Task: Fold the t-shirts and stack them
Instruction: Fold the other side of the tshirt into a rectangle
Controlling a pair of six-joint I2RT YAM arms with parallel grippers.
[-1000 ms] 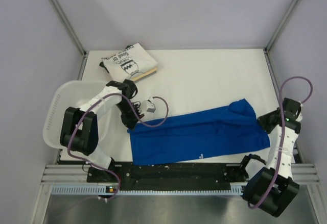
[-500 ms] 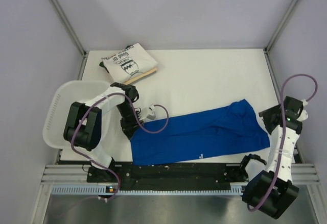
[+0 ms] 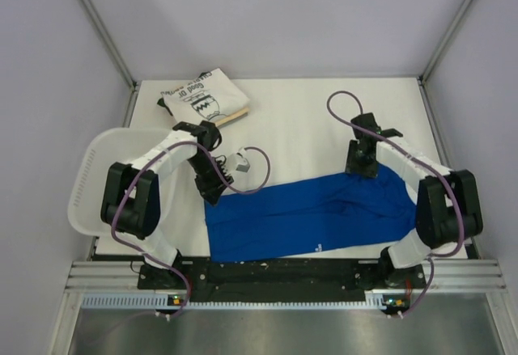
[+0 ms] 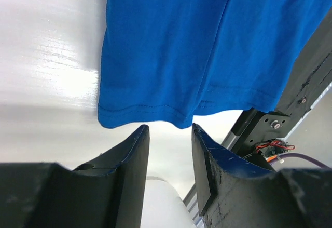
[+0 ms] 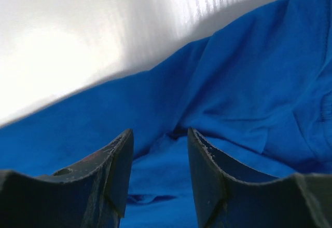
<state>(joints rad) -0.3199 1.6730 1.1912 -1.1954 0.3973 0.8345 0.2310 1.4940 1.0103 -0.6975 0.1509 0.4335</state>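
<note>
The blue t-shirt (image 3: 316, 213) lies stretched out on the near side of the surface (image 3: 324, 120). The left fingers (image 3: 212, 192) and right fingers (image 3: 361, 167) are open and hold nothing, one at each far corner, I think ready to pinch and fold it. The white t-shirt (image 3: 202, 100) sits folded, far left

Royal blue t-shirt (image 3: 316, 213), white t-shirt (image 3: 202, 100) with black print, white basket (image 3: 81, 187).

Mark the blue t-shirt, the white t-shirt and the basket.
blue t-shirt (image 3: 324, 209), top external view, middle of the cloth.
white t-shirt (image 3: 202, 104), top external view, on the black printed drawing.
basket (image 3: 82, 181), top external view, slotted left wall.
</note>
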